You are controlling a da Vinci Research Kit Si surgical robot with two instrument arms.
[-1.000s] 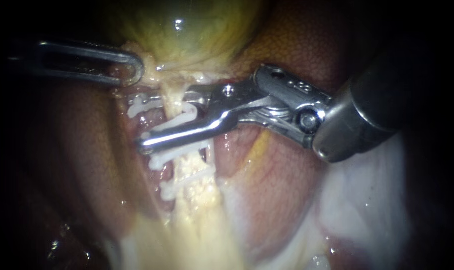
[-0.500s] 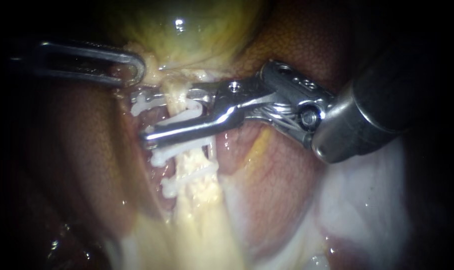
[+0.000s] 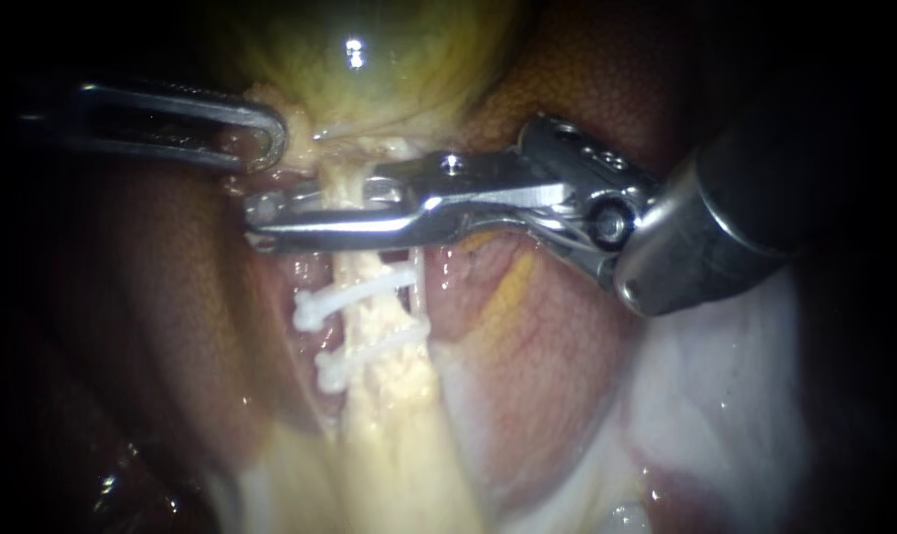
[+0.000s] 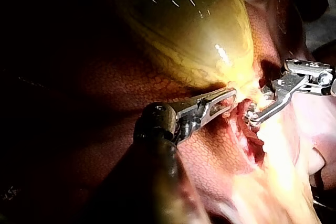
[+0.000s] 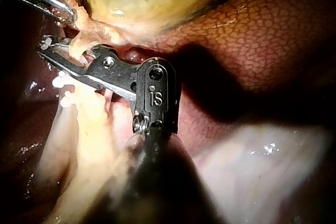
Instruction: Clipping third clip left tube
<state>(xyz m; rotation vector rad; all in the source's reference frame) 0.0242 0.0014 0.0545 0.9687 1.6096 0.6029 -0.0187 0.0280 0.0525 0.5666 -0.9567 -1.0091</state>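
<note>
A pale tube (image 3: 389, 396) runs down from the yellow-green gallbladder (image 3: 369, 59). Two white clips (image 3: 354, 295) (image 3: 369, 353) sit across it, one below the other. Above them, my right instrument (image 3: 260, 222) reaches in from the right, its jaws squeezed together across the tube on a third white clip, of which only a sliver shows. The right wrist view shows the same jaws (image 5: 47, 45) pinching the tube. My left instrument (image 3: 270, 138) is at the gallbladder's neck, jaws shut on a fold of its tissue; the left wrist view shows this grip too (image 4: 226, 99).
Reddish-brown liver (image 3: 586, 79) lies behind and to both sides. Pale whitish tissue (image 3: 725, 396) spreads at the lower right under the thick right shaft (image 3: 715, 218). A thin yellow strand (image 3: 512, 287) runs beside the tube.
My right instrument's jaws have shut across the tube, pressing the open white clip together. The left instrument has kept its hold and place.
</note>
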